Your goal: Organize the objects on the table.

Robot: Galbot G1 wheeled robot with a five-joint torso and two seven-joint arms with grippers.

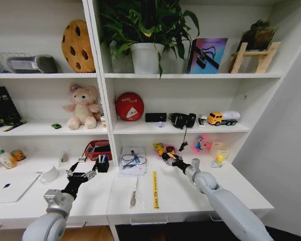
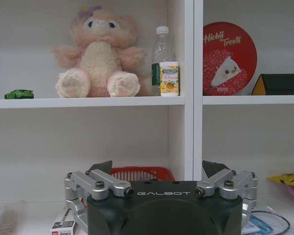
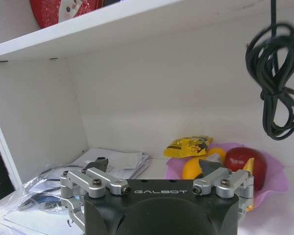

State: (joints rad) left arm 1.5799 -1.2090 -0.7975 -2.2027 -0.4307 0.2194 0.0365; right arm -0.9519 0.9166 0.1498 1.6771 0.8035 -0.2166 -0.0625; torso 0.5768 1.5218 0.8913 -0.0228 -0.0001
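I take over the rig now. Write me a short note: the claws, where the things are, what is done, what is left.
Left claw: open, empty, above the desk near the red basket.
Right claw: open, empty, at the back of the desk by the pink fruit bowl.
Still on the desk: laptop, yellow ruler, white mug.
Done: nothing visibly sorted.
Left: all of it.
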